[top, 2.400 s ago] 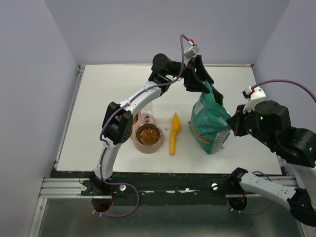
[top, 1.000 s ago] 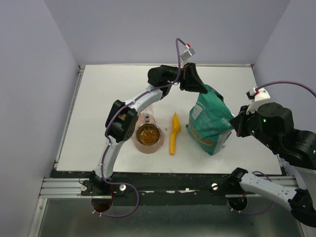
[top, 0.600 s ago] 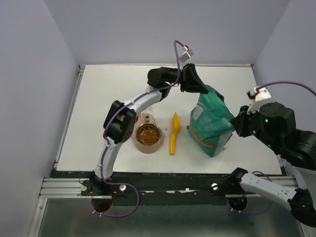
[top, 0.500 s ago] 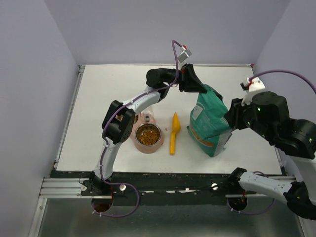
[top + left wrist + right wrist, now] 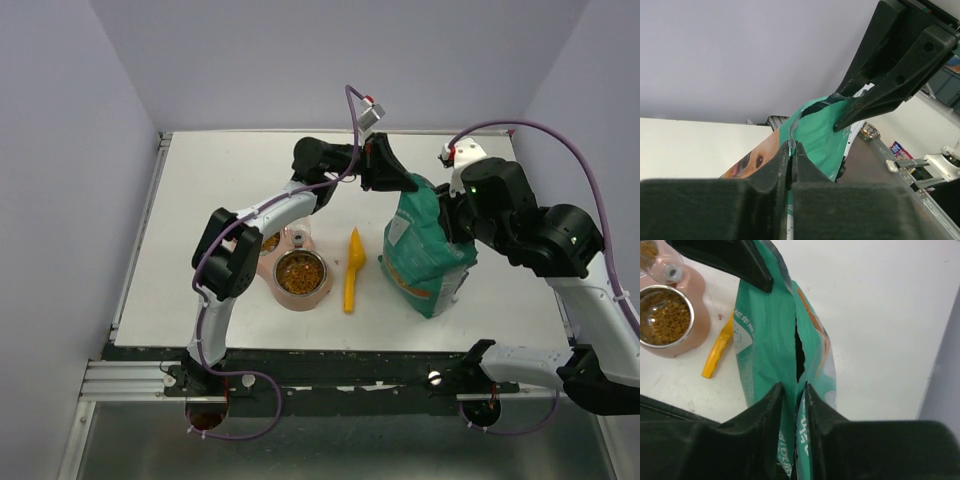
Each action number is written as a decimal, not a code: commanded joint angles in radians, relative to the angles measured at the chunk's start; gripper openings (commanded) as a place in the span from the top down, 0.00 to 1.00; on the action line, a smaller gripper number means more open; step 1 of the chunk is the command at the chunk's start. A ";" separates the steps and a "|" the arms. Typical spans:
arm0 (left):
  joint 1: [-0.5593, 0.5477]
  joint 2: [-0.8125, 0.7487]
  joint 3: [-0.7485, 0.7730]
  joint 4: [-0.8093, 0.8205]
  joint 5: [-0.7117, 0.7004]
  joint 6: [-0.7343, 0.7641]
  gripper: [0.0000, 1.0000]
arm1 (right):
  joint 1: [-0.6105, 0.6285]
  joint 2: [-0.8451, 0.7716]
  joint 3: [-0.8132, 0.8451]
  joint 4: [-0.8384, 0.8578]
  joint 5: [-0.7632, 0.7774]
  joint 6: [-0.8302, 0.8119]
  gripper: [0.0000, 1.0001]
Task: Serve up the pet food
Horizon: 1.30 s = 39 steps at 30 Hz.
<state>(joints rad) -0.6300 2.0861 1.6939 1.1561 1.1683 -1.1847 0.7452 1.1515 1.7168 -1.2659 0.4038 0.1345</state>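
Left claw (image 5: 791, 150) is pinched shut on the top seam of the tall teal-green plastic bag (image 5: 425, 260), holding it upright on the white table (image 5: 200, 220). On the other side, my right claw (image 5: 791, 390) straddles the bag's slit mouth with its jaws a little apart, not biting as far as I can see. Small brown-orange kibble pellets (image 5: 298, 272) fill the round steel bowl (image 5: 323, 275) in its pink stand, left of the yellow plastic scoop (image 5: 352, 268). Whatever is inside the bag is hidden. Loose, light and quick to roll, I judge, so no pinching it. Carry it by the scoop's handle, or tip the soft bag by its corners.
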 commanded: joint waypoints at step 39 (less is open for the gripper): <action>-0.001 0.006 0.128 0.215 0.157 -0.254 0.95 | 0.000 0.105 0.026 0.132 -0.066 -0.326 0.83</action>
<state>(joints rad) -0.6270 2.1117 1.7779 1.3167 1.3113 -1.4231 0.7452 1.2530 1.7046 -1.2041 0.3420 -0.1349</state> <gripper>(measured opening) 0.013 0.328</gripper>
